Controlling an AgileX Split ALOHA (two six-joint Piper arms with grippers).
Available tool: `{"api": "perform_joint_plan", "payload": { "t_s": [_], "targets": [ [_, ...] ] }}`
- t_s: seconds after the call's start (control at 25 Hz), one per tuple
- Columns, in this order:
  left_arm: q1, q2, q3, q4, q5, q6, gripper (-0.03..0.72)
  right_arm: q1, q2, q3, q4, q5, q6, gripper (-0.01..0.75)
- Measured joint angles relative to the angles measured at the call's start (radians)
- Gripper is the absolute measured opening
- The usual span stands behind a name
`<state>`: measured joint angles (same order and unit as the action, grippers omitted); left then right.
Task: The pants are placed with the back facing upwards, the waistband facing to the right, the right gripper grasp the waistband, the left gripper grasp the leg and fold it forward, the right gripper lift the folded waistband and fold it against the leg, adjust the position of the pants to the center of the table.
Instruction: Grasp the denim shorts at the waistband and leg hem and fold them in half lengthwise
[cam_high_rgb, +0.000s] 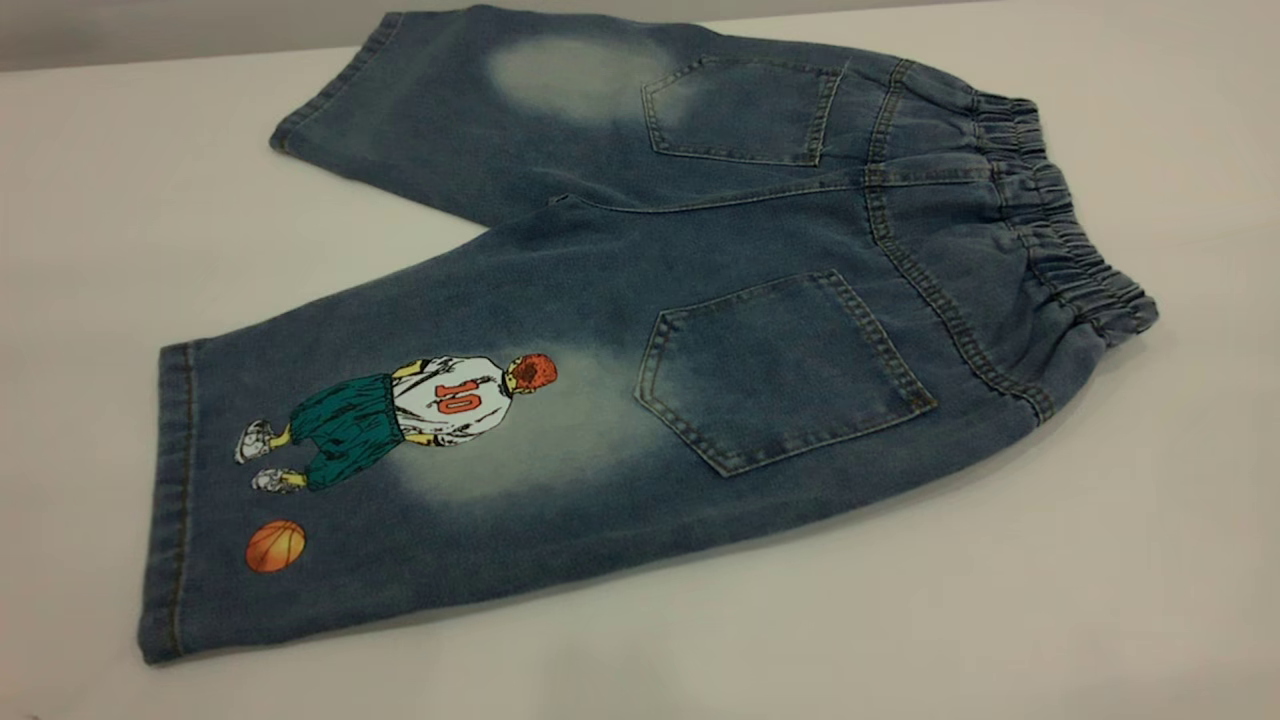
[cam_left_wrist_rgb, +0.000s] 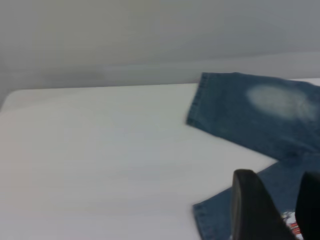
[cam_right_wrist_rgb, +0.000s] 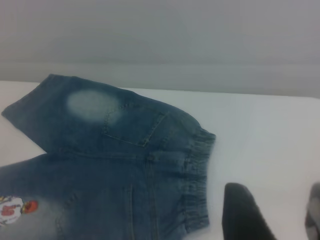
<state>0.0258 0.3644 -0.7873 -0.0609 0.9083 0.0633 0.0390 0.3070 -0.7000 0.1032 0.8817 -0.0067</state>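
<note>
Small blue denim shorts (cam_high_rgb: 700, 300) with faded patches lie flat, back pockets up, on the plain white-grey table (cam_high_rgb: 1050, 600), elastic waistband (cam_high_rgb: 1060, 220) to the right. The printed leg (cam_high_rgb: 380, 470) lies nearest. The left gripper (cam_left_wrist_rgb: 280, 210) hangs over it, fingers apart; the right gripper (cam_right_wrist_rgb: 277, 215), parted too, hovers beside the waistband.

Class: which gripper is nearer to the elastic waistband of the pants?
Right. The right gripper hovers just beside the waistband, open. The left gripper is over the printed leg, at the hem end.
</note>
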Motion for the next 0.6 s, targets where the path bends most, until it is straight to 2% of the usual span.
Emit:
{"api": "perform_joint_plan", "payload": {
  "t_s": [0.28,0.6],
  "targets": [
    [0.0,0.354,-0.146,-0.075,-0.085,0.005,0.241,0.0,0.283,-0.099,0.047,-0.116,-0.014,0.241],
    [0.0,0.695,-0.157,-0.076,-0.351,0.006,0.241,0.0,0.542,-0.097,0.118,-0.308,-0.034,0.241]
  ]
}}
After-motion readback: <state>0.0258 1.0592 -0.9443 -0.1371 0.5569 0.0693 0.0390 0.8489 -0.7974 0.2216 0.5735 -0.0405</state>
